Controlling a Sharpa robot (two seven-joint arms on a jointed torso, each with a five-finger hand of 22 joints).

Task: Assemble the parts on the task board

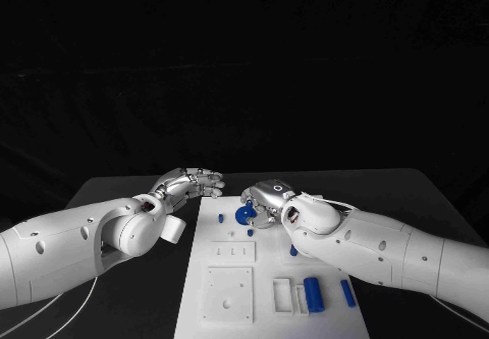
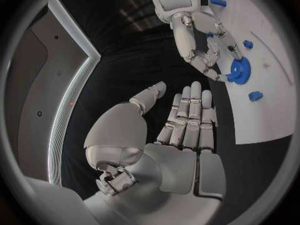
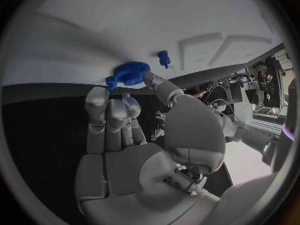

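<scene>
The white task board (image 1: 267,311) lies in the middle of the table. A blue gear (image 1: 244,215) sits at its far end, flat against the board in the right wrist view (image 3: 130,73). My right hand (image 1: 268,200) is over it and is opening. My left hand (image 1: 189,184) hovers off the board's far left corner, holding nothing, its fingers (image 2: 189,116) straight and side by side with the thumb apart.
Small blue pegs (image 1: 220,218) (image 1: 251,232) stand near the gear. A thick blue cylinder (image 1: 313,294) and a thinner blue pin (image 1: 348,292) lie at the board's near right, beside white recessed slots (image 1: 228,293).
</scene>
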